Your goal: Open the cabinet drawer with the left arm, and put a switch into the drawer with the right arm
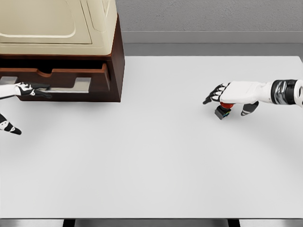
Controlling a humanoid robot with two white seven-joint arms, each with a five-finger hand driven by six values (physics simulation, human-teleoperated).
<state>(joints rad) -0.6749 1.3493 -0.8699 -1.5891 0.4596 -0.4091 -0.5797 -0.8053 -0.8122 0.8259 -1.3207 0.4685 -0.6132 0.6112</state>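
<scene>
table (151, 165) bare | left hand (29, 90) fingers extended on drawer (57, 78) handle to pull | right hand (232, 97) curled over switch (223, 111) for pickup

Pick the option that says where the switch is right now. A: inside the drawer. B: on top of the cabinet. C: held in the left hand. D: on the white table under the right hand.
D: the switch, red on top with a dark base, sits on the table directly below the right hand, far to the right of the cabinet and its drawer.
</scene>
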